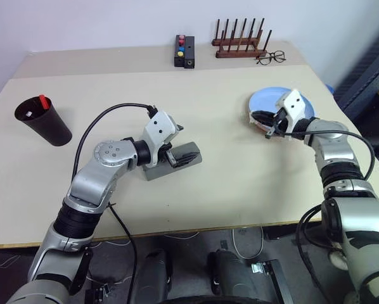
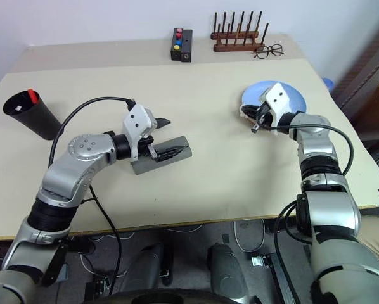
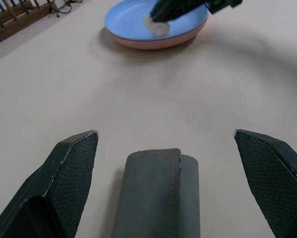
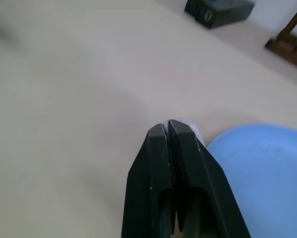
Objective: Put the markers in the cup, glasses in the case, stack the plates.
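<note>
The light blue plate [image 1: 265, 101] lies on the pink plate [image 3: 158, 43] at the right of the table. My right gripper [image 1: 265, 121] hovers over their near rim, fingers [image 4: 153, 163] pressed shut, with a crumpled white scrap between them. The dark cup [image 1: 44, 121] stands at the far left, and a red-capped marker [image 1: 43, 100] sticks out of it. The grey case [image 1: 158, 170] lies mid-table. My left gripper [image 3: 166, 134] is open, its fingers wide to either side of the case's end. Nothing lies on the case.
At the table's far edge are a small black box with coloured buttons [image 1: 184, 50], a wooden peg rack [image 1: 240, 43] and wire-framed spectacles [image 1: 270, 58]. A black cable [image 1: 107, 114] loops over the table from my left wrist. Bare tabletop lies between the case and the plates.
</note>
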